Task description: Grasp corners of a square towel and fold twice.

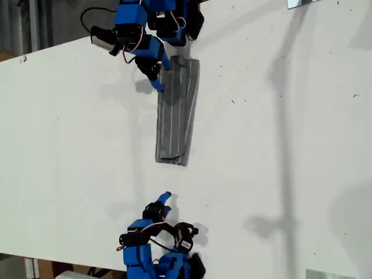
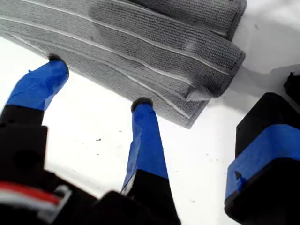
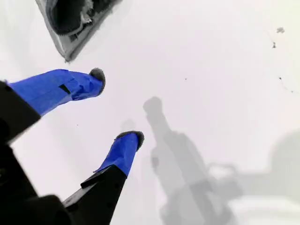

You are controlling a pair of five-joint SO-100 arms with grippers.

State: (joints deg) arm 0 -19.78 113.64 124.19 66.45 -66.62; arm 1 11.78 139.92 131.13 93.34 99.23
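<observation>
The towel (image 1: 177, 110) lay on the white bench (image 1: 279, 174), folded into a long narrow strip with stacked layers. In the exterior view it ran from just below the arm at the top down toward the middle, with its lower end a little uneven. In the first wrist view the folded layers showed at one end, and a small corner (image 2: 193, 95) there curled up from the cloth.

Your first hand (image 1: 158, 78) belonged to the arm at the top of the exterior view. It sat at the long edge of the strip on the exterior view's left, close to the upper end. It was released, its blue fingers (image 2: 145, 136) spread wide, both tips right at the towel's edge and nothing between them. I could not tell whether the tips touched the fabric.

Your second hand (image 1: 164, 197), at the bottom of the exterior view, hung over bare bench, well apart from the towel's lower end. It too was released and held nothing.
</observation>
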